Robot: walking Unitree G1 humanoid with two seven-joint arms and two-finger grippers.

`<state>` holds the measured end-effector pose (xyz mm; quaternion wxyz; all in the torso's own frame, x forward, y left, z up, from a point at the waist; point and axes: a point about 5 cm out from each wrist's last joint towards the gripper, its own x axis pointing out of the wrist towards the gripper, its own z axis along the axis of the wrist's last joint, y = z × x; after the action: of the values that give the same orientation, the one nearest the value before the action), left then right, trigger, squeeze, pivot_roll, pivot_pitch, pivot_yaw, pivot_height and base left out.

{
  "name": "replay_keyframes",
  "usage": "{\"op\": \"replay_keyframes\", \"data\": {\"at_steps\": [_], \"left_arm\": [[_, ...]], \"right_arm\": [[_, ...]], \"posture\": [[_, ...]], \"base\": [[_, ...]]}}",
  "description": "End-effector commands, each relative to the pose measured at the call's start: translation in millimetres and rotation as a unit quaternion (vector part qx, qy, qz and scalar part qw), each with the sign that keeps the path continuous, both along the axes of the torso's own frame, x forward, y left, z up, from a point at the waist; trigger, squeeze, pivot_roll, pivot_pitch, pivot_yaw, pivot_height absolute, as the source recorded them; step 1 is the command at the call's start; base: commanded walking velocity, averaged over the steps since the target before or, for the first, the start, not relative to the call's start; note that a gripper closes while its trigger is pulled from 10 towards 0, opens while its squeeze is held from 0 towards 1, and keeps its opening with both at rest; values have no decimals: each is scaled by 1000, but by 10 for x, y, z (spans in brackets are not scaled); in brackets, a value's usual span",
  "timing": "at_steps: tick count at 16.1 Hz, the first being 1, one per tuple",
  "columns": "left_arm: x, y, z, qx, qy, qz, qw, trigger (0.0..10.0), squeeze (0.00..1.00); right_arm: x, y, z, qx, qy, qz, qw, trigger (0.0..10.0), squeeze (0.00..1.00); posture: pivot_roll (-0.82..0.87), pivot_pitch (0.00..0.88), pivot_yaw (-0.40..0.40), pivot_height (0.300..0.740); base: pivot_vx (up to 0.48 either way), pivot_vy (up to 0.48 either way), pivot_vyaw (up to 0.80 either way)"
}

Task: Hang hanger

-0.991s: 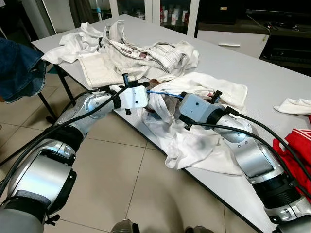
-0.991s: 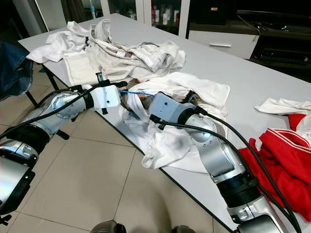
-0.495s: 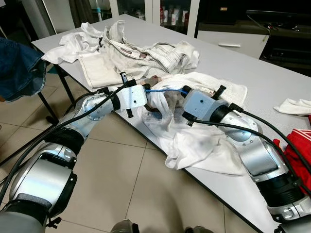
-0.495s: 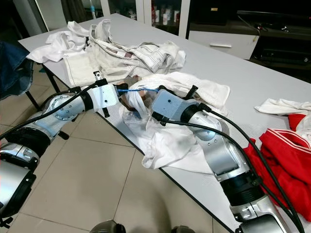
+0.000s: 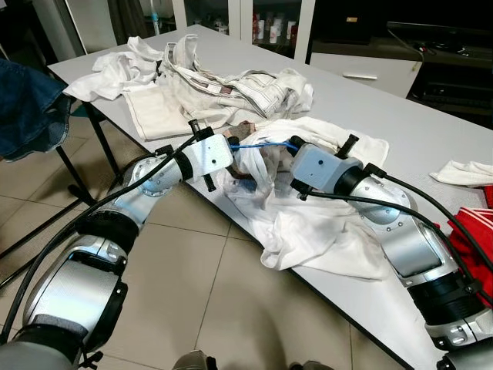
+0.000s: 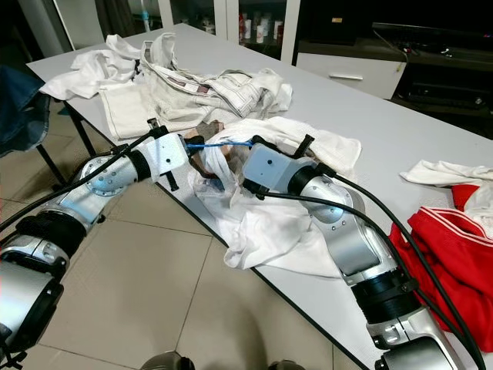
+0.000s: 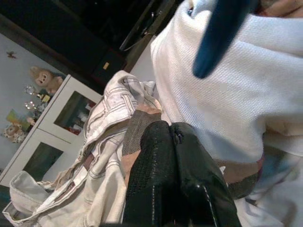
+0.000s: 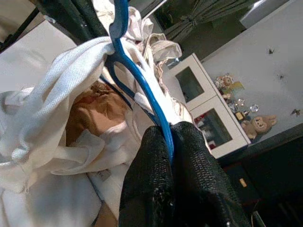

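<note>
A blue hanger (image 5: 258,144) sits partly inside a white garment (image 5: 312,231) that drapes over the near edge of the grey table (image 5: 400,116). My right gripper (image 5: 292,149) is shut on the hanger's blue bar (image 8: 137,85), which runs between its black fingers (image 8: 189,151). My left gripper (image 5: 233,145) is at the hanger's other end with its fingers (image 7: 156,151) pressed together against the garment's brownish collar. The blue hanger tip (image 7: 215,38) lies just beyond those fingers, over white cloth. Most of the hanger is hidden by fabric.
A heap of white clothes (image 5: 223,85) covers the table's far left. A red garment (image 6: 454,262) and a white cloth (image 6: 439,171) lie at the right. Blue denim (image 5: 27,108) hangs at the left over the tiled floor (image 5: 200,285).
Both grippers have barely moved, and the left wrist has rotated a little. The garment has barely shifted.
</note>
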<state>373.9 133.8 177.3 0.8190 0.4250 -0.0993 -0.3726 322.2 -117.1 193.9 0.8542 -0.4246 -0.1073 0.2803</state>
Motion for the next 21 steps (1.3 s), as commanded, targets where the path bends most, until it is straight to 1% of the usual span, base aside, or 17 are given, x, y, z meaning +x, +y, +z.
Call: {"op": "replay_keyframes", "data": {"at_steps": [1,2,3,4,5,6,7,9,12,13,14,15,16,18,19,20,21], "left_arm": [[-66,-63,-163,25,37,-26,999,3725,0],[-78,-60,-158,20,41,-32,998,0,0],[-79,-56,-152,18,42,-32,998,0,0],[-80,-54,-143,15,43,-33,998,0,0],[-82,-58,-140,14,45,-35,998,0,0],[-85,-68,-138,14,46,-37,998,0,0],[-84,-77,-130,12,45,-37,998,0,0],[-75,-76,-111,9,43,-34,998,0,0],[-75,-67,-103,15,43,-36,998,0,0],[-78,-70,-103,17,43,-37,998,0,0],[-78,-73,-104,18,43,-37,998,0,0],[-79,-78,-102,21,42,-39,998,0,0],[-75,-80,-100,30,39,-40,998,0,0],[-73,-80,-96,36,38,-40,998,0,0],[-73,-79,-95,39,37,-40,998,0,0],[-71,-78,-92,42,36,-40,998,0,0],[-71,-77,-91,44,35,-40,998,0,0]], "right_arm": [[-48,172,354,35,-74,62,995,10000,0],[-46,164,351,40,-72,64,995,10000,1000],[-44,161,348,40,-71,64,995,10000,1000],[-38,155,340,28,-77,64,995,10000,1000],[-75,181,361,36,-84,84,992,10000,0],[-111,180,436,74,-82,98,989,10000,0],[-112,145,461,82,-79,98,989,10000,0],[-99,70,442,67,-77,94,990,10000,0],[-145,-49,481,26,-91,113,989,10000,0],[-179,-71,450,-11,-81,131,988,10000,0],[-190,-80,421,-29,-75,137,987,10000,0],[-212,-93,335,-73,-64,150,984,10000,0],[-214,-93,270,-116,-66,156,979,10000,0],[-196,-97,213,-155,-65,158,973,10000,0],[-188,-103,203,-165,-65,158,971,10000,0],[-158,-128,187,-187,-65,151,968,10000,0],[-131,-141,183,-198,-68,146,967,10000,0]], "posture": [[4,0,13,723],[6,0,12,723],[6,0,12,723],[6,0,11,723],[2,0,12,723],[1,0,12,723],[0,0,12,723],[-1,0,14,723],[-3,0,21,723],[-3,0,22,723],[-3,0,22,723],[-5,0,26,723],[-5,0,27,723],[-4,0,27,723],[-4,0,27,723],[-3,0,26,723],[-3,0,25,723]], "base": [[0,0,0],[0,0,0],[0,0,0],[0,0,0],[0,0,0],[0,0,0],[0,0,0],[0,0,0],[0,0,0],[0,0,0],[0,0,0],[0,0,0],[0,0,0],[0,0,0],[0,0,0],[0,0,0],[0,0,0]]}}
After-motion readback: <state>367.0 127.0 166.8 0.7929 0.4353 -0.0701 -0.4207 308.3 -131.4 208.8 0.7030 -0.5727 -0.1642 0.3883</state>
